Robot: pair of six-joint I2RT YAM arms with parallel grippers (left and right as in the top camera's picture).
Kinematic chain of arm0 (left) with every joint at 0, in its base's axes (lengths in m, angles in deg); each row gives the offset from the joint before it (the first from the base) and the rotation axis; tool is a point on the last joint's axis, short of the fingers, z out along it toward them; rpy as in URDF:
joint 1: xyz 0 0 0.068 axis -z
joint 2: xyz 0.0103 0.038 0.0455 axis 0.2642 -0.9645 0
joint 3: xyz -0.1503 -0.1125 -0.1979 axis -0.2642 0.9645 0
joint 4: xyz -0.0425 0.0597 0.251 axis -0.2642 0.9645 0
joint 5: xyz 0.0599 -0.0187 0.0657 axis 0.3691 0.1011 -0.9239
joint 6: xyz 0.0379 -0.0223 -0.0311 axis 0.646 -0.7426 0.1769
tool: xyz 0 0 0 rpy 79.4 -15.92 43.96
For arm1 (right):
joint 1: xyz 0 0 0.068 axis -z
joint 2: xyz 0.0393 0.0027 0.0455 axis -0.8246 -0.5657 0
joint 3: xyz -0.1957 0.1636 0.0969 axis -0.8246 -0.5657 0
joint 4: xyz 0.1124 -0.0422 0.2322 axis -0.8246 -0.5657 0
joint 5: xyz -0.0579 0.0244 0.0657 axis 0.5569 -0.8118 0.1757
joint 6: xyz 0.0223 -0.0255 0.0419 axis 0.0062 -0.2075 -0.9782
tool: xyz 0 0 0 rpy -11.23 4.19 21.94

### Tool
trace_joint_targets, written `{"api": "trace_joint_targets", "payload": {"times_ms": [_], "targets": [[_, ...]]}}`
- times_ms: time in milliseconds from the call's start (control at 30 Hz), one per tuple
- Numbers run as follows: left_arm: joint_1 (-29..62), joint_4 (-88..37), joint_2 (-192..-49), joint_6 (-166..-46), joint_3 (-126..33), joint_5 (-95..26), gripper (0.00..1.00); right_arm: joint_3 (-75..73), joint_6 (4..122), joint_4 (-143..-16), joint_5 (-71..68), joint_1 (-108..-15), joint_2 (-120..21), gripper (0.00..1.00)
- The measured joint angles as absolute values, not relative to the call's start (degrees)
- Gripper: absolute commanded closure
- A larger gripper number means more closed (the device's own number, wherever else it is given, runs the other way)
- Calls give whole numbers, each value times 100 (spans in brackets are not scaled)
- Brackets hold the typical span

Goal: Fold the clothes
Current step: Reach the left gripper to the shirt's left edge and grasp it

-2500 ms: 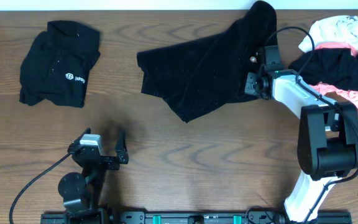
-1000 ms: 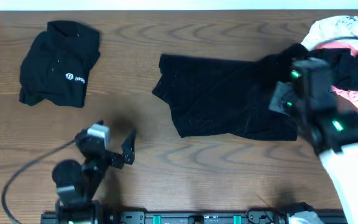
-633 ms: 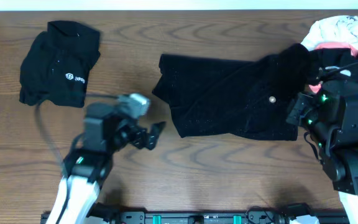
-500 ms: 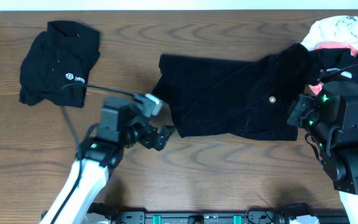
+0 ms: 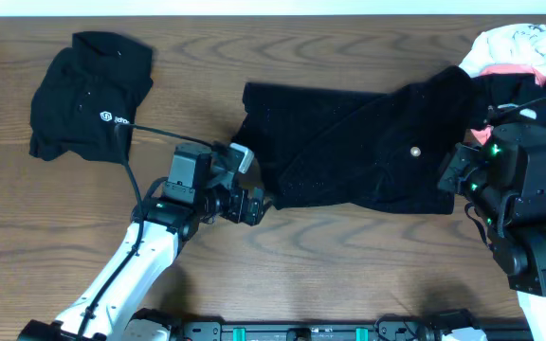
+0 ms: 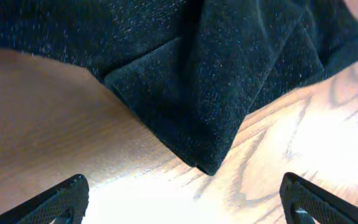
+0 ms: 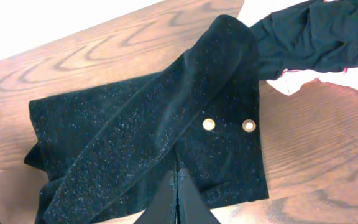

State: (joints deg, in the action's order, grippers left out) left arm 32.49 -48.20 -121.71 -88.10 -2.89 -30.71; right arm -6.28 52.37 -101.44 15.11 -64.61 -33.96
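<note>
A black sparkly garment (image 5: 349,156) lies spread flat at the table's middle, with brass buttons (image 7: 209,124) near its right end. My left gripper (image 5: 254,205) is open and empty, low over the wood just in front of the garment's lower-left corner (image 6: 209,163). Its fingertips (image 6: 64,198) stand wide apart in the left wrist view. My right gripper (image 5: 451,176) is shut and holds nothing, raised over the garment's right part (image 7: 166,137); its closed fingers (image 7: 178,200) point at the cloth.
A folded black shirt with a white logo (image 5: 88,95) lies at the far left. A pile of white, black and pink clothes (image 5: 524,71) sits at the far right, also in the right wrist view (image 7: 316,37).
The right arm dragged the garment rightward, laid it flat and drew back at its right end. The left arm reached from the front left up to the garment's lower-left corner.
</note>
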Motion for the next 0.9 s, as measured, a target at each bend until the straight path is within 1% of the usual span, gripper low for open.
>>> {"api": "trace_joint_targets", "payload": {"times_ms": [333, 667, 800, 900], "targets": [[3283, -5327, -12822, -9531, -289, -2168, 2, -628, 5237, -10056, 1509, -6461, -3396, 99], [3430, -5338, -13091, -9828, -289, -1934, 0, -628, 5237, -10056, 1507, -6461, -3396, 99], [3445, -5399, -13100, -10005, -289, -1926, 5, -628, 5237, -10056, 1507, -6461, -3396, 99], [3546, -5664, -13122, -10145, -289, -1915, 5, -628, 5237, -10054, 1507, -6461, -3396, 99]]}}
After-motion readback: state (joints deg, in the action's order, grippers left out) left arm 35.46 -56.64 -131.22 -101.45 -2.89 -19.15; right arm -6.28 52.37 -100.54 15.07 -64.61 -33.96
